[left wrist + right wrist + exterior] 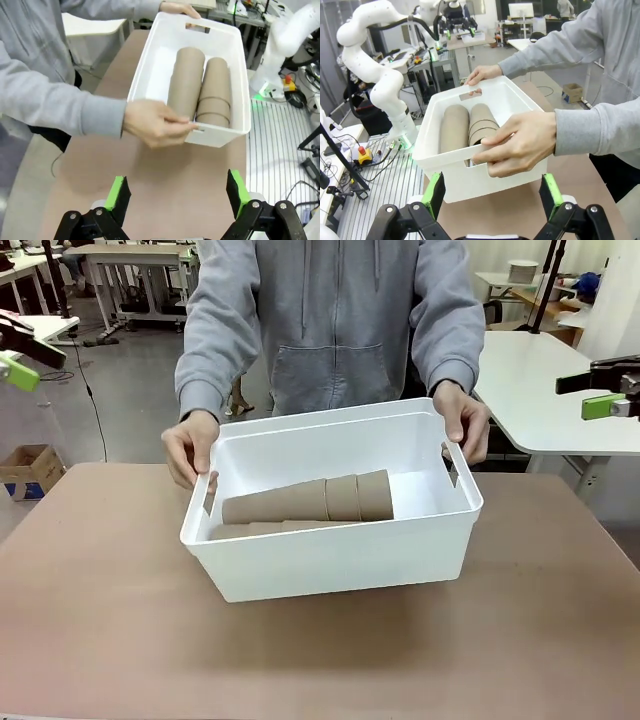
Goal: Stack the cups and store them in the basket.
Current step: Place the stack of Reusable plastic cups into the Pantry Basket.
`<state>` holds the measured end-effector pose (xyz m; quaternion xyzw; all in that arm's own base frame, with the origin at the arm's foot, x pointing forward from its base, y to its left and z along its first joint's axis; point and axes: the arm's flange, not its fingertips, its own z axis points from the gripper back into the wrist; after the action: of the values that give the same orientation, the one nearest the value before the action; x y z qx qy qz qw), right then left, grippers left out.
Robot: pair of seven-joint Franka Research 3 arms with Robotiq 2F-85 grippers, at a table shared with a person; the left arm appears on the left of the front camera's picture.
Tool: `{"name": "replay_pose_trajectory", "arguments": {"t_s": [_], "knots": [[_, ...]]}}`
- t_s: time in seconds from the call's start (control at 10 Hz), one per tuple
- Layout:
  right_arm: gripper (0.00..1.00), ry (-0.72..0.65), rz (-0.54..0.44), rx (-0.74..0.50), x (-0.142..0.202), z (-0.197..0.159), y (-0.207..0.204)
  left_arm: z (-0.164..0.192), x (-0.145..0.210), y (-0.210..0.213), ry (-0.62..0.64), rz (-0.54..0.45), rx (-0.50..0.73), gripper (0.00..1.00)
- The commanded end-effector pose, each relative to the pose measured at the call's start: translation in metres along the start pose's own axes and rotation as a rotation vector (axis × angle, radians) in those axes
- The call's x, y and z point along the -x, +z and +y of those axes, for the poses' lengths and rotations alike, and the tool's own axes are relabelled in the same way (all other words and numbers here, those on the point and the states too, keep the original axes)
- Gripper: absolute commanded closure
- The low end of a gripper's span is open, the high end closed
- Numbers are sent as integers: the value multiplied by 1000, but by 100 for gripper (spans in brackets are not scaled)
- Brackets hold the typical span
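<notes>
Cups stored; basket held by the person.

Two nested stacks of cups (310,502) lie side by side in the basket (330,560) held above the worktop (120,620), gripped at both short ends by the person's hands (188,448). The left end effector (177,195) and right end effector (490,192) are spread wide, grasping nothing, well clear at the sides. Storing is judged complete; nothing further seems needed beyond staying clear of the basket.

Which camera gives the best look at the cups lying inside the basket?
The left wrist view: it looks down into the basket, showing both stacks of cups lying side by side, full length. The front view has one stack clear, the other mostly behind the near wall. In the right wrist view, the person's hand covers their near ends.
</notes>
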<state>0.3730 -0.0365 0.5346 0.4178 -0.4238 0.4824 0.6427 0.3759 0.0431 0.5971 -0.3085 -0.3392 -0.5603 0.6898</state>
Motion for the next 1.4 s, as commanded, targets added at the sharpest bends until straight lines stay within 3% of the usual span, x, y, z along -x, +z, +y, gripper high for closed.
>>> {"name": "replay_pose_trajectory", "arguments": {"t_s": [0.0, 1.3], "knots": [[0, -14, -14, 1, -5, 1, 1, 2, 5, -9, -51, 5, 28, 0], [0, -14, -14, 1, -5, 1, 1, 4, 5, -5, -17, 7, 14, 0]]}}
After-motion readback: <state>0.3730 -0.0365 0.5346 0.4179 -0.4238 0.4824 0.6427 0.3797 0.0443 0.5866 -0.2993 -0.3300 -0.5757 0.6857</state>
